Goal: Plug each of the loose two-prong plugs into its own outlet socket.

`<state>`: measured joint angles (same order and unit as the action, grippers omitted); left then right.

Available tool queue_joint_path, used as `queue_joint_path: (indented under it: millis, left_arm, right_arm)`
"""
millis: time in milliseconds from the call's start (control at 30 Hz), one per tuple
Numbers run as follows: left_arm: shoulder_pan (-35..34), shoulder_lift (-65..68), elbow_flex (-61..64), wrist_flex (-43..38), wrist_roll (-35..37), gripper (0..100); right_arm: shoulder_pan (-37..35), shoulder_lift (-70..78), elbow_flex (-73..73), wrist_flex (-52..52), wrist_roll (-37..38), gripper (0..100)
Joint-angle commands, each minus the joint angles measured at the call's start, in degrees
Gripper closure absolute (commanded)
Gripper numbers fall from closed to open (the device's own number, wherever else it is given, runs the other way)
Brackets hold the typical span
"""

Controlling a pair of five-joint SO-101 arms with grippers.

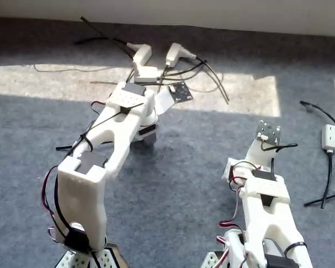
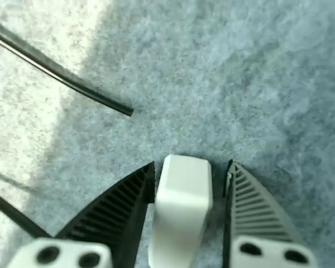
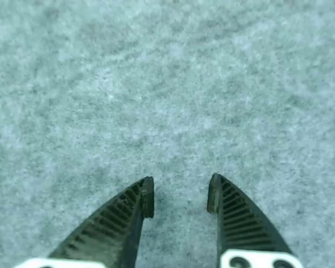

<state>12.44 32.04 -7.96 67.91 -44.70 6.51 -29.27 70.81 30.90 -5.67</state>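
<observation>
Letting go is underway: the left gripper (image 2: 190,174) is opening around a white plastic two-prong plug (image 2: 181,215) between its fingers (image 2: 117,218), well apart from the white square outlet socket (image 1: 330,137); the right gripper (image 3: 180,195), nearer that socket, is only part open; still to come is carrying it over, aligning prongs

High camera sits above and behind the arm bases (image 1: 84,245), looking down and forward over the grey carpet (image 1: 178,184) to the sunlit strip (image 1: 56,81) and the wall (image 1: 212,11) beyond it. Left wrist camera hangs close over the carpet at the strip's (image 2: 22,117) near edge, aimed down past the left gripper (image 2: 191,165), opening around a white plug (image 2: 181,206); both views share that bright edge. Right wrist camera, equally close, looks down between the parted fingers of the right gripper (image 3: 181,178) at shaded carpet on the strip's near side.
</observation>
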Motion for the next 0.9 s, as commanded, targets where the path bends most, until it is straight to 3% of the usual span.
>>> queue_joint_path:
  millis: [0, 333, 467, 667, 867]
  left_arm:
    - [1.01, -4.09, 0.31, 0.09, -0.44, 78]
    - [-1.1, -18.51, 0.31, 3.96, -0.97, 78]
    - [-4.0, -21.58, 0.31, 3.52, -8.26, 78]
    - [-8.22, -19.3, 2.86, -0.97, -10.81, 78]
    - [-7.25, -14.2, 4.79, -2.55, -10.81, 78]
  right_arm:
    - [-0.57, -0.22, -0.4, -0.75, -0.26, 82.8]
    - [-0.57, -0.22, -0.4, -0.75, -0.26, 82.8]
    - [-0.57, -0.22, -0.4, -0.75, -0.26, 82.8]
    - [-0.57, -0.22, -0.4, -0.75, -0.26, 82.8]
    - [-0.57, -0.22, -0.48, -0.75, -0.26, 82.8]
